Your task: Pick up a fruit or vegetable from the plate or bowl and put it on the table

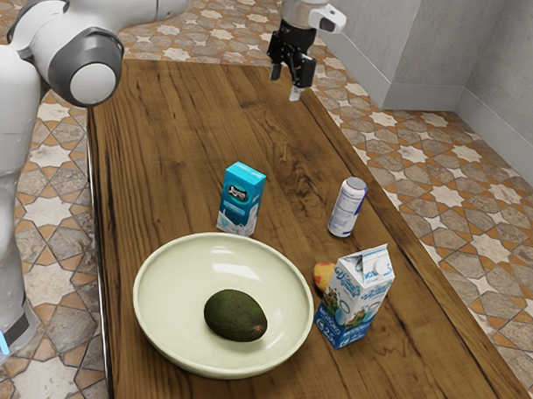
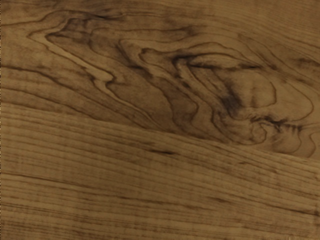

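In the exterior view my gripper [image 1: 285, 83] hangs over the table's far end, its fingers apart with nothing between them, so it is open. Well away from it, a dark green avocado [image 1: 235, 315] lies inside the wide pale green bowl [image 1: 168, 295]. A yellow-red fruit [image 1: 323, 275] rests on the wooden table [image 1: 185, 123] just outside the bowl, partly hidden behind a carton. Below my hand, the wrist view has the bare wood grain of the table [image 2: 160, 120].
A blue-and-white carton [image 1: 354, 296] stands beside the bowl toward the exterior view's right. A teal box [image 1: 241, 199] stands behind the bowl, and a white can [image 1: 346, 207] is near the table's right edge in that view.
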`<state>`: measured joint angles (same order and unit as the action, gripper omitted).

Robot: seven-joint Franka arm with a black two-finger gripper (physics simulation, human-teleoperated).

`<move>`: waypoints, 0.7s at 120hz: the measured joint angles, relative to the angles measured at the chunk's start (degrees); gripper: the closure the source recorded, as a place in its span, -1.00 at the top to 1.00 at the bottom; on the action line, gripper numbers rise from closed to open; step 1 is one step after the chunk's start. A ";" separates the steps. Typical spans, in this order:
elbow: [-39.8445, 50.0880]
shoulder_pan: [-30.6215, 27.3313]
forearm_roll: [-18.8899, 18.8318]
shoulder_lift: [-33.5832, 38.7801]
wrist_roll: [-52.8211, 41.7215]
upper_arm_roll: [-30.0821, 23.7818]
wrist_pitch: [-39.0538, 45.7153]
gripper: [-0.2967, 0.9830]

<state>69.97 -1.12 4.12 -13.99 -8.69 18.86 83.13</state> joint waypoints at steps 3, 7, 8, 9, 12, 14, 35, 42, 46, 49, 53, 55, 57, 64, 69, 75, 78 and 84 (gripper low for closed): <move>0.00 -0.15 0.14 -0.01 -0.14 -0.02 -0.02 0.54; 0.01 -0.30 0.32 -0.01 -0.31 0.01 -0.04 0.54; 0.01 -0.35 0.35 -0.01 -0.35 -0.01 -0.05 0.54; 0.01 -0.40 0.38 -0.01 -0.40 -0.04 -0.05 0.54; 0.01 -0.46 0.47 -0.02 -0.53 -0.08 -0.07 0.54; 0.01 -0.50 0.52 -0.02 -0.61 -0.09 -0.08 0.54; -0.53 -0.44 0.82 1.01 -1.32 -0.10 -0.37 0.54; -2.45 -0.17 0.84 4.90 -1.46 -0.50 -0.89 0.54; -3.28 0.46 1.01 7.54 -1.53 -1.22 -1.29 0.54; -3.63 1.12 1.23 8.86 -1.58 -1.67 -1.55 0.54; -3.88 2.00 1.59 10.29 -1.68 -2.32 -1.86 0.54; -3.94 2.47 1.76 10.84 -1.74 -2.57 -1.99 0.54; -3.92 2.97 1.98 11.23 -1.79 -2.75 -2.12 0.54; -2.92 4.50 2.48 11.62 -2.08 -3.45 -2.55 0.54; -2.05 6.01 2.50 11.32 -2.66 -3.69 -2.90 0.54; -1.07 8.46 1.50 11.07 -3.55 -3.86 -3.27 0.54; -0.42 9.85 0.90 11.00 -3.97 -3.91 -3.43 0.54; 1.78 12.60 -0.20 11.00 -4.72 -3.97 -3.55 0.54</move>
<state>71.75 11.48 3.92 -3.00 -13.41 14.88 79.58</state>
